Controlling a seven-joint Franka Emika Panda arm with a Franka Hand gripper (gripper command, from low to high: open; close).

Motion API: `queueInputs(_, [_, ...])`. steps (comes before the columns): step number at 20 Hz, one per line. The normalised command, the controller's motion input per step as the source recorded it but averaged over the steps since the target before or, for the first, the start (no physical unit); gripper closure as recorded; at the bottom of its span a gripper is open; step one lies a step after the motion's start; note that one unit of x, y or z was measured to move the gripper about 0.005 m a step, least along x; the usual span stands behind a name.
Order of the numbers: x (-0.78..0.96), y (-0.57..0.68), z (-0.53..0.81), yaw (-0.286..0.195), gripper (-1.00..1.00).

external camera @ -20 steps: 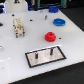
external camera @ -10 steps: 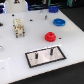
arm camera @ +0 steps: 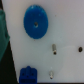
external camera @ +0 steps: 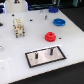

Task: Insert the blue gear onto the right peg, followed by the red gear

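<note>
The blue gear (external camera: 59,22) lies flat on the white table at the exterior view's far right. It fills much of the wrist view (arm camera: 36,22), seen from above with its centre hole showing. The red gear (external camera: 49,36) lies in front of it, apart from it. The black-bordered grey plate (external camera: 45,60) sits nearer the front. The right peg (external camera: 50,50) stands dark and upright on it and carries nothing. A similar dark peg (external camera: 36,55) stands to its left. A dark gripper fingertip shows at the top of the exterior view.
A white and beige fixture (external camera: 19,27) stands at the exterior view's left. A small dark post (external camera: 46,16) stands at the back. In the wrist view a blue block-like thing (arm camera: 28,74) and small pins or holes (arm camera: 53,48) mark the white surface.
</note>
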Motion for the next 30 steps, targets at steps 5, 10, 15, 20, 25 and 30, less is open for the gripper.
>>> queueInputs(5, [-0.52, 0.35, -0.47, 0.0, -1.0])
queueInputs(10, [-0.48, 0.07, -0.54, 0.0, -1.0])
queueInputs(15, [-0.35, 0.0, -0.55, 0.0, -1.0])
queueInputs(20, [-0.29, 0.0, -0.58, 0.0, -1.0])
queueInputs(25, [-0.25, 0.01, -0.43, 0.0, -1.0])
queueInputs(30, [-0.13, 0.0, -0.13, 0.0, 1.0])
